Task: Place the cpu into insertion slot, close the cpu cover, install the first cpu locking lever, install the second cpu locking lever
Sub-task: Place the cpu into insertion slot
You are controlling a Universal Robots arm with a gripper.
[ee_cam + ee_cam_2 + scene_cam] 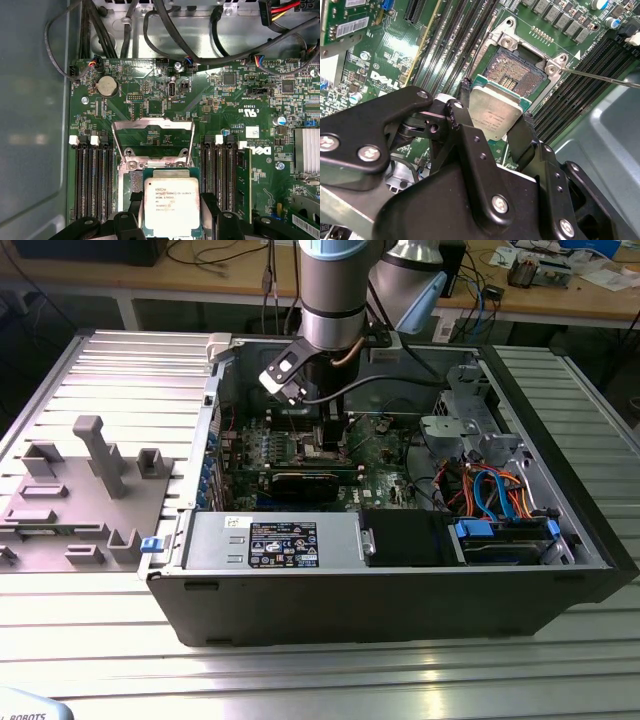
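On the tabletop (300,680), at the exterior view's left, grey fixtures (90,480) sit beside the open case (400,610). Mid-case, the arm (330,290) reaches down to the board (385,455). The pincer (496,102) is clamped on the cpu (495,115), held partly over the open slot (512,75). The cover (152,121) stands raised beyond it. Memory slots (92,175) crowd both sides, and blue cables (490,490) lie at the exterior view's right.

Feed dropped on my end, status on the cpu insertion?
Gripper shut on cpu. Chip held over the edge of the insertion slot, not seated. Socket's cpu cover raised, slot pins exposed.
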